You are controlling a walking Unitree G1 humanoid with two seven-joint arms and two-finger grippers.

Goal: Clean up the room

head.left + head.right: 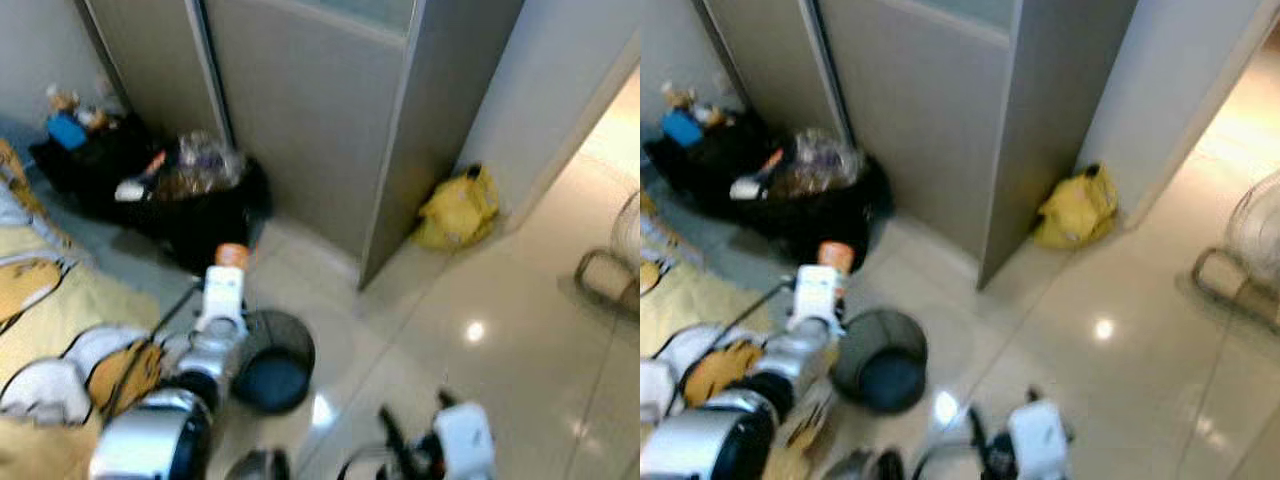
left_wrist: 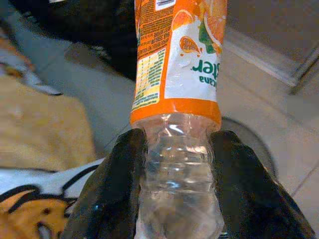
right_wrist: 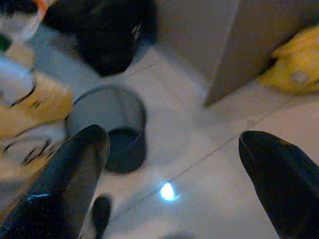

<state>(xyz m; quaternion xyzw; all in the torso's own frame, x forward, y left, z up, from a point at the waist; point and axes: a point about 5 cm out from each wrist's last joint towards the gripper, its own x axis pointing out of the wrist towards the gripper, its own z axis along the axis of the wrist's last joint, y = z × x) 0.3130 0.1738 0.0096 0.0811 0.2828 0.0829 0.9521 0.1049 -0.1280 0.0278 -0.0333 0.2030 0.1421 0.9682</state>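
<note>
Though clear, orange-labelled bottle [image 2: 177, 124]

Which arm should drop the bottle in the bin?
Left. The left pincer is shut on the orange-labelled bottle, next to the mesh bin. The right pincer is open and holds nothing.

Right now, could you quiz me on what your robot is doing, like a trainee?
1. True or false: the left claw is shut on a plastic bottle with an orange label.
2. What lies on the floor just beside the left arm? A) a dark mesh bin B) a red bucket C) a cardboard box
3. Fill in: the bag against the wall corner is coloured ____.

Key: 1 true. 2 A. 3 yellow. The right claw hangs open, holding nothing.
</note>
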